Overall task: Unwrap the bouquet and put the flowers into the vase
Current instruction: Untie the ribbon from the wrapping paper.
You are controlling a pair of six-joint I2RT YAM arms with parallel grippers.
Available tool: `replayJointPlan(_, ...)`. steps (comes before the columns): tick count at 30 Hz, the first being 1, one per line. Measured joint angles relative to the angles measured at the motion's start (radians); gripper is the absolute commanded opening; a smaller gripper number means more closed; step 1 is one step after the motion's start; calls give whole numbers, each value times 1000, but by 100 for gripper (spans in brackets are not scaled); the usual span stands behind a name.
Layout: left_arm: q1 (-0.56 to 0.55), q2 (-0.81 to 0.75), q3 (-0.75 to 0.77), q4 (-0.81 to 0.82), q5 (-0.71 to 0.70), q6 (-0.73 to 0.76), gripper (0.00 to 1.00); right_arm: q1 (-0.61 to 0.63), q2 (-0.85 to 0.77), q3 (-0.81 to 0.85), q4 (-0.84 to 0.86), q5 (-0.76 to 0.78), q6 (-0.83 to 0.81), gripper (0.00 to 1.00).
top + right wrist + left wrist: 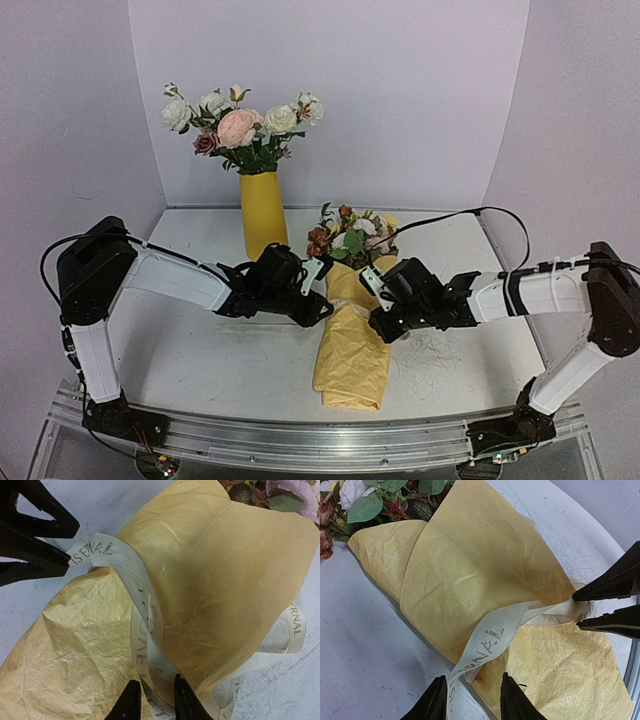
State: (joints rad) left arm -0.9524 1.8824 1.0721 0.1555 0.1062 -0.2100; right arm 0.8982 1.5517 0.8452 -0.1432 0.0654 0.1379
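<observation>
Because the cream ribbon [487, 645] must come off, left gripper [472, 702] and right gripper [154, 702] sit around it; pinched or not, I cannot tell.

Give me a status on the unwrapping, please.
Left gripper open astride cream printed ribbon. Right gripper open around it. Crinkled yellow paper bouquet down, still tied. Tall yellow vase holds pale roses.

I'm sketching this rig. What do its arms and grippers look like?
The left arm and right arm have white links and bulky black joints, with thin black cables looping alongside. The left gripper and right gripper each end in two tapered black fingers.
</observation>
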Motion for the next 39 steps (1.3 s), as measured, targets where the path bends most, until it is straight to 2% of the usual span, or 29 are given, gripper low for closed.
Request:
replayJointPlan(3,0,0,0,0,0,0,38,0,19,8,-2,-3,-10,2)
replayJointPlan(6,0,0,0,0,0,1,38,0,26,12,-4,-6,-11,0)
replayJointPlan(12,0,0,0,0,-4,3,38,0,-19,9,-16,25,4,0)
replayJointPlan(13,0,0,0,0,-4,4,38,0,-40,5,-17,36,8,6)
replayJointPlan(16,0,0,1,-1,-4,6,38,0,-122,-6,-19,82,31,7)
replayJointPlan(18,0,0,1,-1,-1,10,42,0,-172,-16,-20,111,46,0)
replayJointPlan(21,0,0,2,-2,8,13,47,0,-193,-17,-23,131,61,0)
replayJointPlan(25,0,0,2,-2,30,24,47,0,-196,-27,-31,146,72,0)
replayJointPlan(30,0,0,1,-11,56,27,47,0,-197,-35,-39,162,84,0)
replayJointPlan(35,0,4,0,-26,74,27,39,0,-212,-45,-39,196,111,0)
replayJointPlan(39,0,16,0,-27,64,29,38,0,-224,-45,-39,208,127,0)
